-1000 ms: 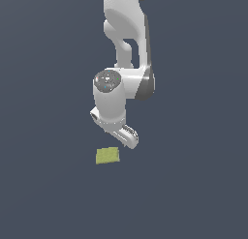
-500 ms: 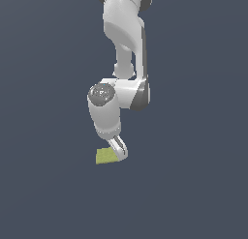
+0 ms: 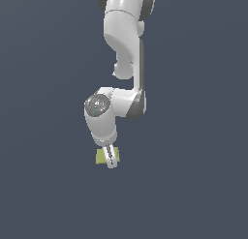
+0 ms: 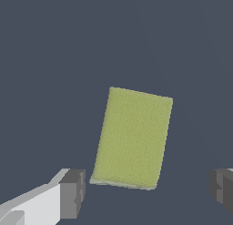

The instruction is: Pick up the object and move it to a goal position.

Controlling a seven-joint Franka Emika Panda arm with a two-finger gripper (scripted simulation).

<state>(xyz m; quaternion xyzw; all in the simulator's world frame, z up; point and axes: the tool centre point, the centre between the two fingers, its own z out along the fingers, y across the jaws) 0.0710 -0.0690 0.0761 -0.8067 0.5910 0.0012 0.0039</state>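
A plain dark slate-grey surface [image 3: 193, 185] fills everything — no edges visible. The yellow-green block [image 4: 133, 137] lies flat on it, between the spread-apart, empty fingers of the tool [image 4: 145, 192].

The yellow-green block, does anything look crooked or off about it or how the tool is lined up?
Slightly. In the wrist view the yellow-green block lies turned at a small angle to the open tool, not square between its fingers. Both fingers are clear of it. No damage shows.

You see a plain dark slate-blue surface [image 3: 193, 185], with one flat yellow-green block [image 4: 133, 138] lying on it.
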